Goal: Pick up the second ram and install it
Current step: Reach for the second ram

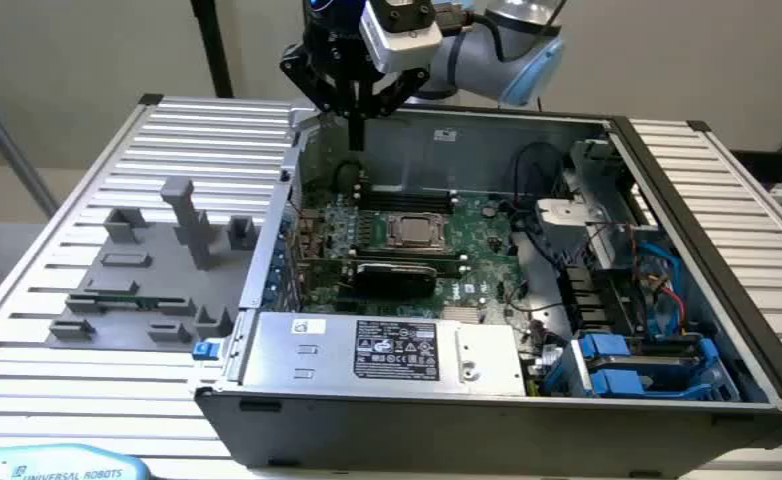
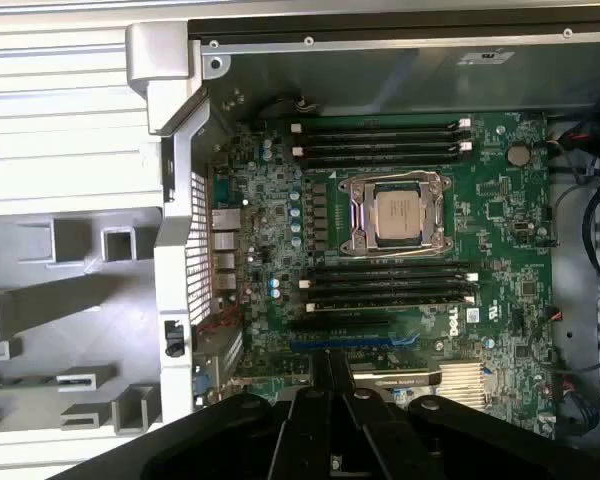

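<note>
As we read both views, the gripper hung above the inside of the open computer case. Its fingers were drawn together into one narrow tip, with nothing green between them. Below it lay the motherboard, with dark memory slots on either side of the processor socket. We found the second ram well apart from the gripper, seated in the grey fixture on the exterior view's left (flat or on edge, we could not tell). We judged it light, stiff and fragile. The best hold seemed to be across its broad faces near mid-length, clear of the contact edge. The fixture rested on a slatted metal table with open room above it. The case was crowded by cables and a power supply.
</note>
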Available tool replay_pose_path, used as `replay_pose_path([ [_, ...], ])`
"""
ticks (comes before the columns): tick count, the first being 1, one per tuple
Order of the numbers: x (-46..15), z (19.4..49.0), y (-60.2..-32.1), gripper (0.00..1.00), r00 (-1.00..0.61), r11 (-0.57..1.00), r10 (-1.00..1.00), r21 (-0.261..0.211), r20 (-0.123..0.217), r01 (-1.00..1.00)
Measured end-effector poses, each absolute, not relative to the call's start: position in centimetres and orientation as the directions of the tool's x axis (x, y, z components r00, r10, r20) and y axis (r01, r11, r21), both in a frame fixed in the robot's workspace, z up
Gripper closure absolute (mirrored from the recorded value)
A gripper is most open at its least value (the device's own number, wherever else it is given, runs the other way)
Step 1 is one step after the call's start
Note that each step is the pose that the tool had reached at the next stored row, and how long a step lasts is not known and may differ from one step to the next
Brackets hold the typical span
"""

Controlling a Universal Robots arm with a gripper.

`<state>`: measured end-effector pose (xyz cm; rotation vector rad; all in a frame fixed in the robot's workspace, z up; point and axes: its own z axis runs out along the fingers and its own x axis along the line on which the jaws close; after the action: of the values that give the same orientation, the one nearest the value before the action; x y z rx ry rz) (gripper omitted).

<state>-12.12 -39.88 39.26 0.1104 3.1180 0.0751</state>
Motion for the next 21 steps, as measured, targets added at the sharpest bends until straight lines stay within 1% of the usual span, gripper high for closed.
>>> replay_pose_path([
  [13, -12.3, 39.3, -40.0, 0.89, -0.997, 0.996, 0.071, 0.048, -0.019, 0.07],
  [21, -15.8, 39.3, -41.5, 0.89, -0.997, 0.996, 0.071, 0.049, -0.019, 0.07],
])
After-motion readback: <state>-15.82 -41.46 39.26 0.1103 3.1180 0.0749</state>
